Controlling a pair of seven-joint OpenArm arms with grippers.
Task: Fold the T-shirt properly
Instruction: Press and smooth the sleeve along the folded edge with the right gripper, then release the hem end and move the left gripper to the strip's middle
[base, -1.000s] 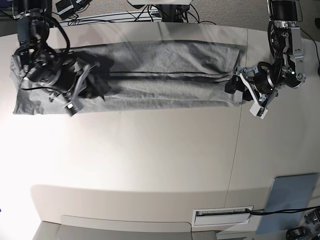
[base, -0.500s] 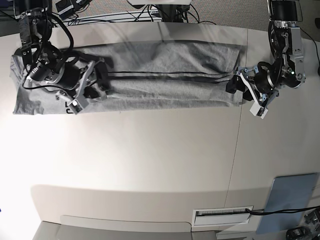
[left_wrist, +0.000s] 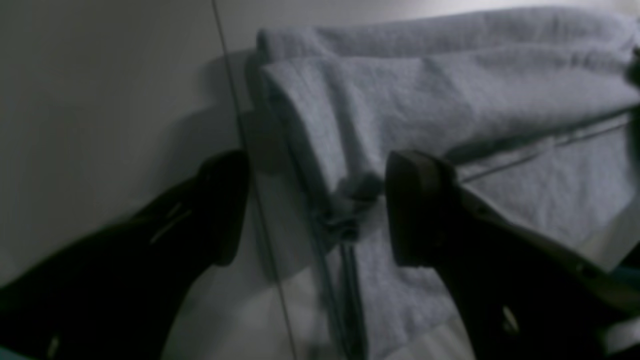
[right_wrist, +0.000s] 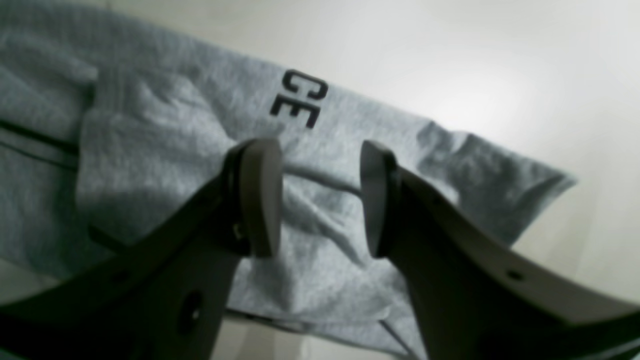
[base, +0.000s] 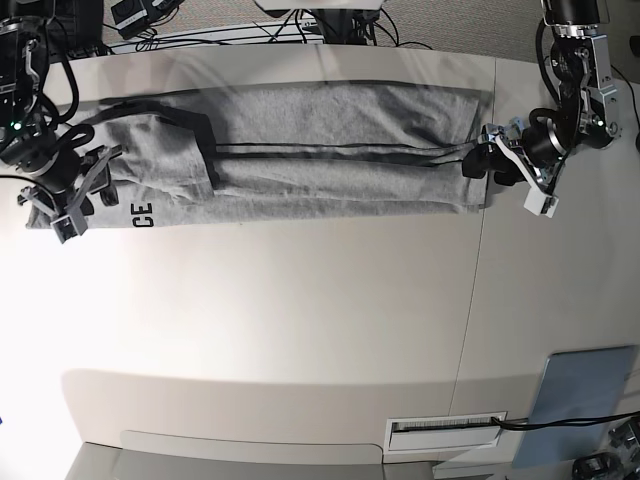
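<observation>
A bare white table (base: 300, 320) fills the near side; beyond it the grey T-shirt (base: 330, 150) lies in a long folded band across the far edge, letters "CE" (right_wrist: 299, 100) showing, with the right claw (right_wrist: 320, 197) and left claw (left_wrist: 317, 210) both spread apart, holding nothing, over its opposite ends

Both arms reach low and far apart, left gripper (left_wrist: 315, 210) and right gripper (right_wrist: 320, 200) jaws spread.

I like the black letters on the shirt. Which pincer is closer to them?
The right pincer. It hangs open just beside the black letters at that end of the T-shirt. The left pincer is open at the far opposite end.
</observation>
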